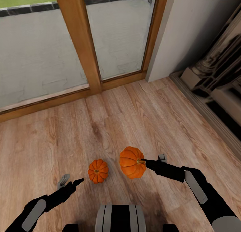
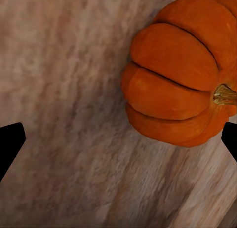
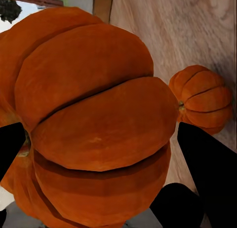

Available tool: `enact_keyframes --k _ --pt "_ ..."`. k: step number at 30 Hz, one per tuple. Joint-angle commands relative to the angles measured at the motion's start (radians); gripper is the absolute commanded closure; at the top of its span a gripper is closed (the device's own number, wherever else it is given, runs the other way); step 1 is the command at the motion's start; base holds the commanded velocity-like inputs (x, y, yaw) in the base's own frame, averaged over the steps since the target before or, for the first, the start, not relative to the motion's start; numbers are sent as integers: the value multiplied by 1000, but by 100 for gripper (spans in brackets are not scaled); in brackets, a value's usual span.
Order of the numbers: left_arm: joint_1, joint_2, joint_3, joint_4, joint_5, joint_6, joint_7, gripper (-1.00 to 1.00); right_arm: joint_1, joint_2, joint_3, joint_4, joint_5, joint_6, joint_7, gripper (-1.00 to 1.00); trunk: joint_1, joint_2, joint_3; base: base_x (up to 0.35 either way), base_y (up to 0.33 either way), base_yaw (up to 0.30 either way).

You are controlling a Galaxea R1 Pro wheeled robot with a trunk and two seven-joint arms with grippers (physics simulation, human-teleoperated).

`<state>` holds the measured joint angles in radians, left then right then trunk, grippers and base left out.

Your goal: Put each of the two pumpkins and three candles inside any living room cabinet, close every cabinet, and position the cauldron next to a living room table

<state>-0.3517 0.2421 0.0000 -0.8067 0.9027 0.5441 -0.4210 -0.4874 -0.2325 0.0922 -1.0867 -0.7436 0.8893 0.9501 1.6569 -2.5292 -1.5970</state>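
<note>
Head view shows the right gripper (image 1: 144, 162) clamped on the larger pumpkin (image 1: 132, 162), held clear of the wooden floor (image 1: 134, 118). The smaller pumpkin (image 1: 98, 171) sits on the floor just beside the left gripper (image 1: 72, 182), whose fingers are spread with nothing between them. Rigid and ribbed, it probably weighs little; opposite flanks look safer than the stem.

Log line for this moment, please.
right gripper: shut on held pumpkin | left gripper: open, beside floor pumpkin | cabinet: pending
</note>
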Motion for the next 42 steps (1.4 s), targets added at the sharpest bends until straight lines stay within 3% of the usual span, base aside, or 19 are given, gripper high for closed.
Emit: enact_keyframes --k 1,27,42 --pt "-1 0 0 0 8 7 1 -100 0 -1 1 -1 -8 7 -6 100 0 0 -5 0 0 0" --pt "0 2 -3 -6 8 7 -3 -100 0 -1 1 -1 -8 7 -10 100 0 0 -5 1 -31 0" --pt "0 2 -5 -6 7 7 -3 -100 0 -1 1 -2 -8 7 -11 100 0 0 -5 131 -59 0"
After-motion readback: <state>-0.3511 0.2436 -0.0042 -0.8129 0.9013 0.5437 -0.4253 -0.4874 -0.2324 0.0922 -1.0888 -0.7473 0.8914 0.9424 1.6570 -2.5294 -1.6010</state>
